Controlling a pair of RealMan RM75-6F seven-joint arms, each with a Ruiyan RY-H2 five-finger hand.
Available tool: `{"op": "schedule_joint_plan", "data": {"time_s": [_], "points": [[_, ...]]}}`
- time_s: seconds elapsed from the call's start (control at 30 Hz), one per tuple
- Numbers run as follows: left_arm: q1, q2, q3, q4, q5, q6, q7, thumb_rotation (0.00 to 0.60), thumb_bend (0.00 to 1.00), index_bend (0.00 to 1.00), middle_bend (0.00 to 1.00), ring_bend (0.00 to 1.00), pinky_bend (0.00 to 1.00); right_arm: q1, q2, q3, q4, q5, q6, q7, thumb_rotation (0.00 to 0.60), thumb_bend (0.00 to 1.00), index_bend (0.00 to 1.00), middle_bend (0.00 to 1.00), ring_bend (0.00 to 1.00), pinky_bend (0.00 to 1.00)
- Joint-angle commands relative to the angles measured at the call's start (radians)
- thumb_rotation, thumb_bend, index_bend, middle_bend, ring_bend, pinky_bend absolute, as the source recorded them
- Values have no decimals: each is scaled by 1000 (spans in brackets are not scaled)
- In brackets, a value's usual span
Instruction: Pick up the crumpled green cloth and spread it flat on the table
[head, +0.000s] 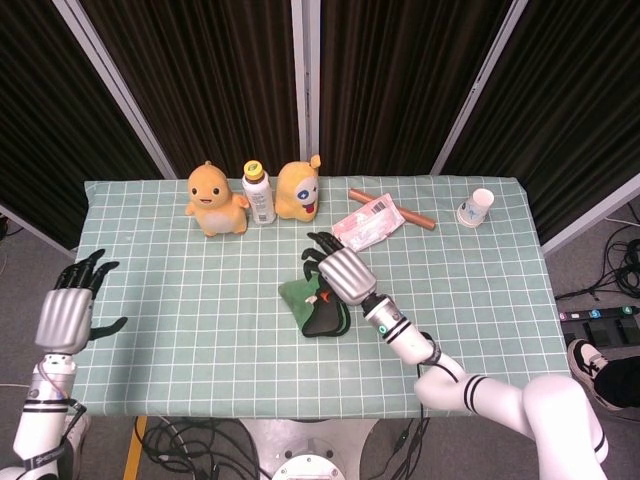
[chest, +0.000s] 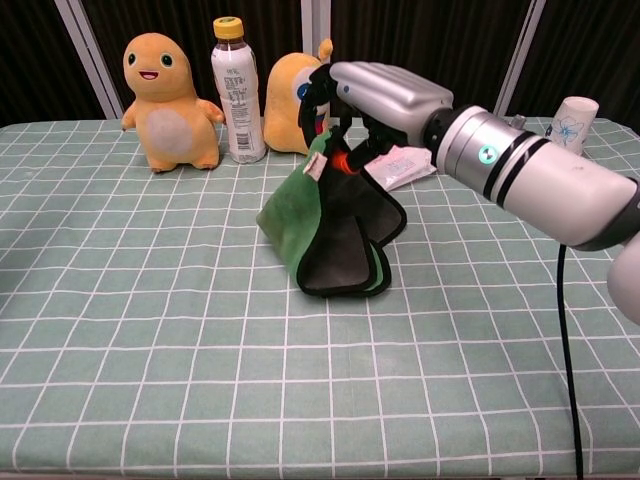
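Observation:
The green cloth (chest: 300, 215) with its black underside hangs from my right hand (chest: 375, 95), its lower folds still resting on the table. In the head view the cloth (head: 308, 300) sits at mid-table under my right hand (head: 340, 272), which pinches its upper edge near a small white tag. My left hand (head: 68, 310) hovers at the table's left edge with fingers spread, holding nothing. It does not show in the chest view.
Two orange plush toys (head: 213, 199) (head: 298, 189) flank a white bottle (head: 258, 193) at the back. A pink packet (head: 366, 222) lies over a brown tube (head: 412, 216), and a paper cup (head: 477, 207) lies at the back right. The tablecloth (head: 180, 300) is green checked.

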Motion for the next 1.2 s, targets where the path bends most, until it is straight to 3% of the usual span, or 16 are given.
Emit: {"op": "schedule_joint_plan", "data": {"time_s": [0.03,0.17,0.37,0.63,0.83,0.87,0.97,1.2], "points": [[-60,-50,-33,35,-40,-79,-53,600,23,249,182,153,190,29,41,80,-97,88,-30,-139,600,420,730,285,51,106],[-112,-105,-67,55,-96,-136,-77,600,0,282,210,162,258,53,62,134,-172,171,-48,-284,600,411,708,261,42,106],[-179,-155,-91,70,-149,-210,-71,600,0,308,321,266,353,77,81,190,-247,258,-13,-454,600,409,674,234,30,101],[-210,-173,-83,69,-158,-243,-102,600,0,329,373,337,362,67,160,217,-354,285,61,-565,600,411,662,223,12,84],[-226,-179,-78,60,-197,-300,-169,594,0,355,373,337,362,103,167,198,-411,318,42,-670,600,411,653,199,0,67],[-229,-178,-79,56,-207,-312,-181,584,0,355,373,337,362,112,160,194,-410,326,37,-689,600,410,651,196,0,67],[-238,-177,-80,45,-239,-349,-209,477,0,355,373,337,362,144,124,188,-398,360,24,-737,600,412,648,189,0,65],[-268,-190,-81,38,-285,-391,-205,377,0,355,363,337,359,219,28,192,-336,447,12,-824,600,410,648,177,0,63]]}}
